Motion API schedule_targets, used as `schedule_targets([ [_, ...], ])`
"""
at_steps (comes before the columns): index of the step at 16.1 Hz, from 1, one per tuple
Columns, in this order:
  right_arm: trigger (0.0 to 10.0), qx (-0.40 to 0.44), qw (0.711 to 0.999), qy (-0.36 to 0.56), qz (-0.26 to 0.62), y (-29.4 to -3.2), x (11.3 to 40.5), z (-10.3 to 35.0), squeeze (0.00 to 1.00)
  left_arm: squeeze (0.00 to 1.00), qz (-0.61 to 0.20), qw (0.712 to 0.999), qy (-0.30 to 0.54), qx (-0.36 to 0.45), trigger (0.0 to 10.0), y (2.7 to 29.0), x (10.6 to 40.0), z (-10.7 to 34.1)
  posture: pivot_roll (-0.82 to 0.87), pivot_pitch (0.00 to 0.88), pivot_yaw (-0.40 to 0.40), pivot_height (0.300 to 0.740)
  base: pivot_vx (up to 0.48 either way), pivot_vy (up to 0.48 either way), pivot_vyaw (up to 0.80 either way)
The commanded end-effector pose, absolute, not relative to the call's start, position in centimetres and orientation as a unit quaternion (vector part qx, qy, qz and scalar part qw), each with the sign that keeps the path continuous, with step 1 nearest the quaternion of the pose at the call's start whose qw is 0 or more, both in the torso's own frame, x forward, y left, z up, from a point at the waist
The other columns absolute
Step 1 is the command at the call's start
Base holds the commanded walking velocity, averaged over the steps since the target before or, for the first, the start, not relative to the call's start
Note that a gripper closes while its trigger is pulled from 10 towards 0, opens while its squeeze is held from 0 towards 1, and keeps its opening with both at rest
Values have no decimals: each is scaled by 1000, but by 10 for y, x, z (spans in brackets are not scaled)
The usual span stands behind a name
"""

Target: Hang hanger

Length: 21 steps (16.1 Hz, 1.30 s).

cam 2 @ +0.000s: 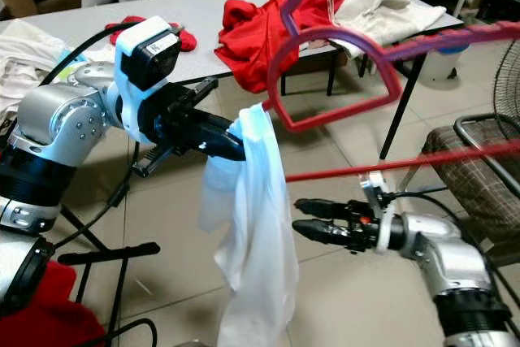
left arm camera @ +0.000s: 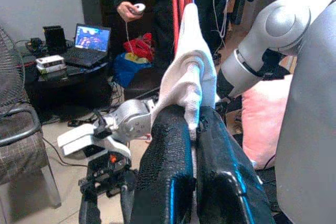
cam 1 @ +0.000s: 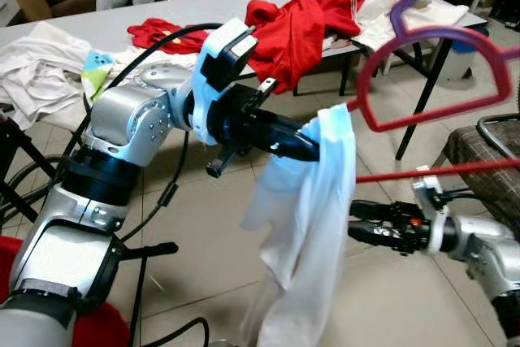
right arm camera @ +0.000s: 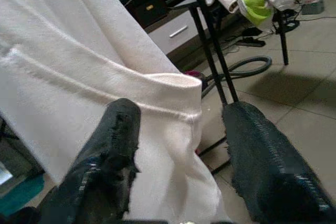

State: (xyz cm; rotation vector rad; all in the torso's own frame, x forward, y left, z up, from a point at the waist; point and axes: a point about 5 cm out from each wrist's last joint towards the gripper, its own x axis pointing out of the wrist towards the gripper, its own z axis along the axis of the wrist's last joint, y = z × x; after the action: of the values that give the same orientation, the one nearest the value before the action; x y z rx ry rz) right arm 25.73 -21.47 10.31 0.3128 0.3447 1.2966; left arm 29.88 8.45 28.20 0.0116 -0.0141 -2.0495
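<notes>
Left eye view shows the left arm bent at the elbow and reaching across the front of the robot. Its left tool (cam 1: 305, 145) is pinched shut on the top of a white cloth (cam 1: 302, 225), which hangs down toward the tiled floor (cam 1: 203, 233). Left wrist view shows the 2 black fingers (left arm camera: 168, 171) pressed together with the cloth squeezed between them.

The right arm is low and stretched out flat, pointing at the cloth from the other side. The right tool (cam 2: 313, 221) is open, and the hem of the cloth sits in the gap between its fingers without being gripped.

A red and purple hanger (cam 1: 439, 79) has one end inside the top of the cloth. Behind it is a grey tabletop (cam 1: 162, 18) with red clothes (cam 1: 301, 26) piled on it.
</notes>
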Motion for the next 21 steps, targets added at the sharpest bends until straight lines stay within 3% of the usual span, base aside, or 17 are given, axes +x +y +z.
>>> schedule_targets([
  [1,0,144,766,158,606,-210,260,105,0,0,-861,508,-21,17,0,83,296,294,-102,0,108,740,0,0,0],
  [5,0,150,752,163,621,-196,260,99,0,0,-865,502,-22,13,0,81,293,294,-94,0,98,740,0,0,0],
  [12,0,161,744,166,626,-195,257,100,0,0,-864,502,-23,12,0,79,293,293,-106,0,104,740,0,0,0],
  [20,0,176,761,153,606,-201,256,104,0,0,-854,520,-27,11,0,81,298,289,-112,0,110,740,0,0,0],
  [21,0,179,770,141,596,-204,255,108,0,0,-845,534,-30,13,0,82,301,287,-116,0,112,740,0,0,0],
])
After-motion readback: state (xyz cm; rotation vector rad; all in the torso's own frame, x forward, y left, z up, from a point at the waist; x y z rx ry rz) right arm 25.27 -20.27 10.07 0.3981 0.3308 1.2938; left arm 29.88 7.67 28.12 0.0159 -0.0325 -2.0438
